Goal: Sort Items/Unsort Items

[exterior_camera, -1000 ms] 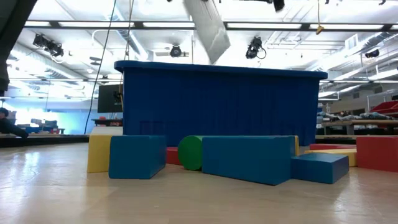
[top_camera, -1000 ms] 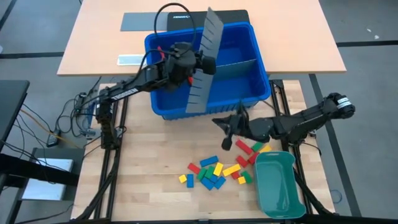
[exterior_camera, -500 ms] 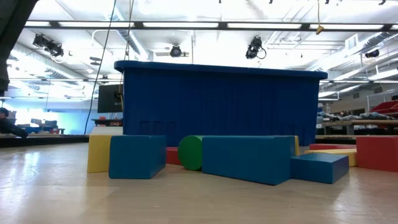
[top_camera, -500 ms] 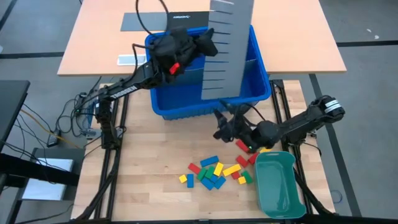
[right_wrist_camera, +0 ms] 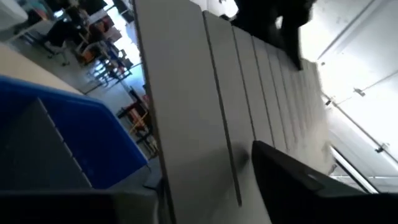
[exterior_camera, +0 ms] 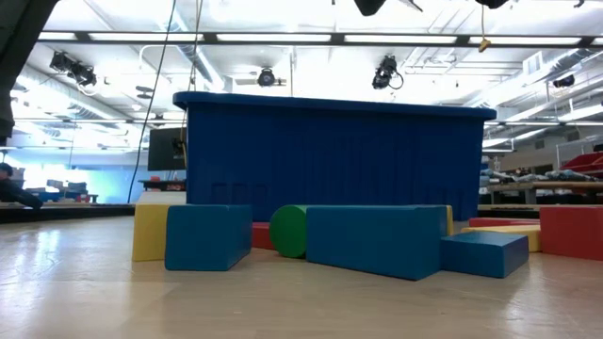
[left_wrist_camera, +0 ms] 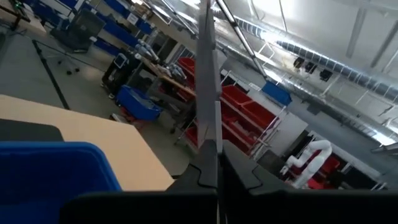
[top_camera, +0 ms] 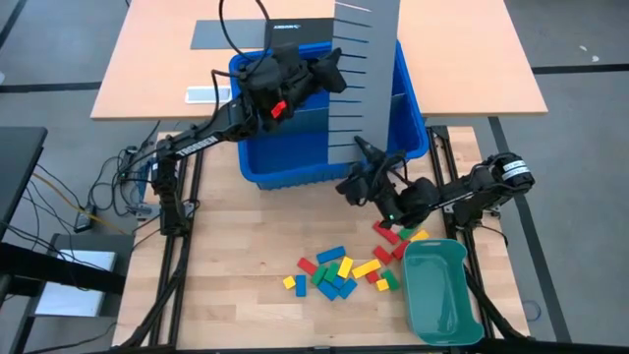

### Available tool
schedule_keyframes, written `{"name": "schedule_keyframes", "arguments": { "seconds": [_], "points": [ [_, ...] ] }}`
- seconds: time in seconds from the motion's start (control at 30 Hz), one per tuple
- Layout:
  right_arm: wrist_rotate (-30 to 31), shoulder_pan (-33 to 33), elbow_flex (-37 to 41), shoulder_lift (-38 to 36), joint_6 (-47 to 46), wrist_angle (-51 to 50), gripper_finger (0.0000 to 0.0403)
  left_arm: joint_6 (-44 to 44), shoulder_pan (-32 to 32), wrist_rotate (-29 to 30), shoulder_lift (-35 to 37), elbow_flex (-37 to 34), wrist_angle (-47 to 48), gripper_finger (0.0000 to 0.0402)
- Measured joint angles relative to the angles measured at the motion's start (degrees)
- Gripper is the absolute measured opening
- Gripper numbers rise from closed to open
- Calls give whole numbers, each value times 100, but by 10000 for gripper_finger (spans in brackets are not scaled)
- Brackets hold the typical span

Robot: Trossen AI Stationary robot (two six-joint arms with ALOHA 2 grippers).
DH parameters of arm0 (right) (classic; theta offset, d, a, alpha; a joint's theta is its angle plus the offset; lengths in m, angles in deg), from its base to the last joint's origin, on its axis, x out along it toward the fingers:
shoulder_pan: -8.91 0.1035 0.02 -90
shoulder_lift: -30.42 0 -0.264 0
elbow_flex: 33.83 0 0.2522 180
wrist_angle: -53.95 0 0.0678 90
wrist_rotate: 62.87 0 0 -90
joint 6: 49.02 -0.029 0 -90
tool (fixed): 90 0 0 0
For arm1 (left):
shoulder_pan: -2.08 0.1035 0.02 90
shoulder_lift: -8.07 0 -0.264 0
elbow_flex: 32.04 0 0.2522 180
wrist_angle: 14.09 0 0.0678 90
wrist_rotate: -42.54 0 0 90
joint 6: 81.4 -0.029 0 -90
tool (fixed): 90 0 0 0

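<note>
Showing two dark, slender, jointed arms. Carrying white lettering along the left arm's (top_camera: 197, 146) long link, a small red part just behind the left gripper (top_camera: 329, 74), and a black cable looping up behind that. Wearing a white ring marking on the right arm's (top_camera: 491, 182) rounded joint, far behind the right gripper (top_camera: 366, 165) with its dark fingers.

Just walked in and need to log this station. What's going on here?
The left gripper is shut on the grey slotted divider sheet, holding it up over the blue bin. The right gripper is raised at the sheet's lower edge; a grip cannot be told. The toy blocks lie on the table beside the teal tray.
</note>
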Motion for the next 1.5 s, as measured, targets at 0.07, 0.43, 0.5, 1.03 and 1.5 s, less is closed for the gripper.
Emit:
{"name": "schedule_keyframes", "arguments": {
  "seconds": [0.07, 0.43, 0.5, 1.03, 1.5],
  "points": [
    [-53, 9, 0, -15, 43, 117, 141, -93, 2, 1, 0, 0, 44, 4],
    [-47, 192, 2, -17, -958, 132, 7, -1184, 15, -526, 11, 0, 472, 18],
    [-40, 192, 2, -17, -1354, 119, 6, -1430, 15, -527, 11, 1, 574, 29],
    [12, 299, -7, -24, -3394, 227, 1, -3272, -60, -345, 177, 657, 1657, 68],
    [264, 54, 2, -19, -4447, 336, 0, -3871, -192, 350, 1152, 662, 2735, 68]
  ]
}}
